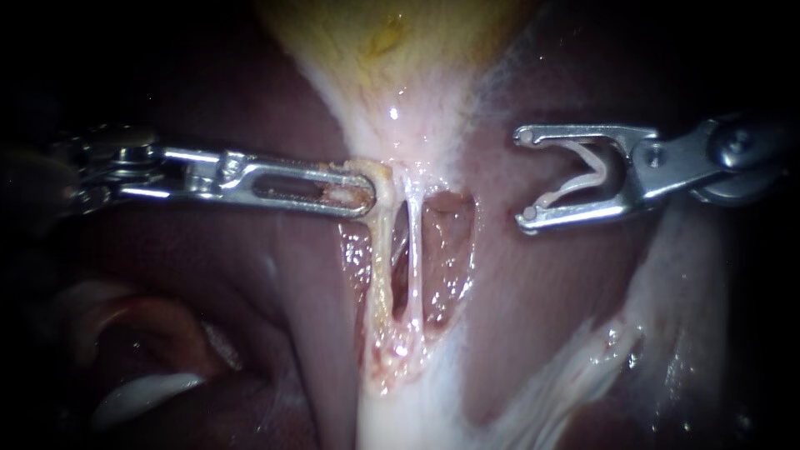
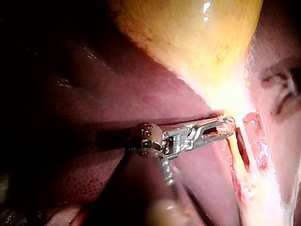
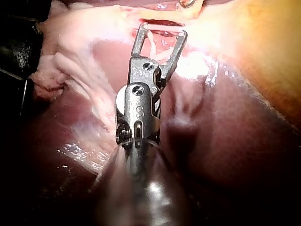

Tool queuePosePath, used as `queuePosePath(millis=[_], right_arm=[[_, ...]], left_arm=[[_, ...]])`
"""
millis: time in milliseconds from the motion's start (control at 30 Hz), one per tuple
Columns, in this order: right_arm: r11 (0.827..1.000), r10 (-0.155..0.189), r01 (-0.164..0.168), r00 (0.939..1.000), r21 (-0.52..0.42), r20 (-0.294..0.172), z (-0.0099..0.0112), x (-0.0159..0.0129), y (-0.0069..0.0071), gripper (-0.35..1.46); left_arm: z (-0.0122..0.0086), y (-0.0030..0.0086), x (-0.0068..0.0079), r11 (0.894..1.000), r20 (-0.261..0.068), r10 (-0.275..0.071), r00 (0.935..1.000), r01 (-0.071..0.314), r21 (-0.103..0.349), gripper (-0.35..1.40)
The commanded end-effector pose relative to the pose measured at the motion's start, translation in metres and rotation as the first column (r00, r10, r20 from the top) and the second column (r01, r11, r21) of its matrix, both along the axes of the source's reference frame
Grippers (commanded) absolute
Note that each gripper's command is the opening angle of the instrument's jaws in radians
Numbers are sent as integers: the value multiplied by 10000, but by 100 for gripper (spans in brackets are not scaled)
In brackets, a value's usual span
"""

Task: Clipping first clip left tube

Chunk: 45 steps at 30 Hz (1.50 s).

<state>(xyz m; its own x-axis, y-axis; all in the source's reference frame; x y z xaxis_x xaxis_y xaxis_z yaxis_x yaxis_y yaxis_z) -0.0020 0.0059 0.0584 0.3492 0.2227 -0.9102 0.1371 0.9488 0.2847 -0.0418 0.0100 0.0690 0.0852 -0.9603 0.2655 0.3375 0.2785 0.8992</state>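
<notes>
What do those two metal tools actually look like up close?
Both are shiny silver metal. The left instrument ends in long, narrow jaws with a rounded tip and a slot through them. The right instrument has thinner jaws with small knobs at the tips, riveted to a darker round wrist.

Surrounding tissue, as I find it
Gallbladder (image 1: 392, 37), yellowish, top centre of frame; liver (image 1: 542, 283), dark red, fills both sides below it.

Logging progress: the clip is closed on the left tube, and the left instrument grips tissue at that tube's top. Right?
No: the endoscope view shows the clip unclosed between the right instrument's jaws, clear of the left tube. The left instrument does grip tissue there.
</notes>
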Motion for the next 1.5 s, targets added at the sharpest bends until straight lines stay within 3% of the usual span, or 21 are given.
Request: queuePosePath(millis=[33,367,667,900,1233,1500], right_arm=[[10000,0,0,10000,1,-6,0,0,0,47],[10000,-2,2,10000,-2,-6,0,0,0,47],[10000,0,0,10000,-2,-6,0,0,0,47],[10000,-4,4,10000,-2,-9,-1,1,-1,47],[10000,32,-32,10000,29,14,1,7,-4,47],[9984,207,-213,9997,517,130,19,30,-26,48]], left_arm=[[0,0,0,10000,0,0,10000,0,0,-35],[-6,4,6,10000,37,40,10000,-40,47,-35],[-45,16,38,9998,-23,-94,10000,95,165,-35],[-69,13,56,9993,18,-293,9996,292,233,-35],[-74,10,58,9992,34,-317,9995,316,232,-35],[-75,9,58,9994,29,-298,9996,298,176,-35]])
